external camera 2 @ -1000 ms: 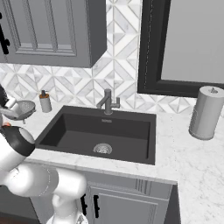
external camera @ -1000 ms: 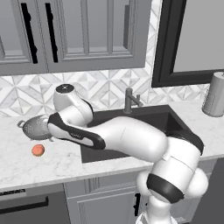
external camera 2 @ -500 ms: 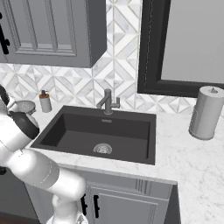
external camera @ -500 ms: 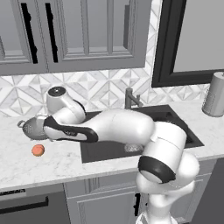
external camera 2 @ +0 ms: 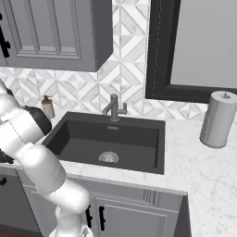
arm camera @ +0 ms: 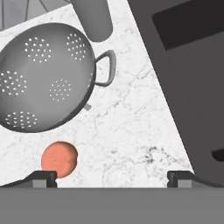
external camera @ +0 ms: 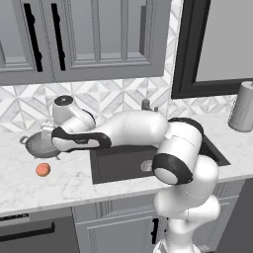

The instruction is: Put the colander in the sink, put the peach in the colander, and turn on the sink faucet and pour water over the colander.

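The grey perforated colander stands upright on the marble counter, left of the sink. The orange-pink peach lies on the counter beside it, apart from it. My gripper hovers open over bare counter between peach and sink, nothing between its fingertips. From the left base view, the colander sits just left of my hand and the peach in front of it. The faucet stands behind the dark sink; no water runs.
A soap bottle stands by the sink's back left corner, close behind the colander. A paper towel roll stands on the counter right of the sink. My forearm stretches across the sink.
The elbow and forearm have swung round and risen while the hand stays by the colander. Colander and peach lie where they were.
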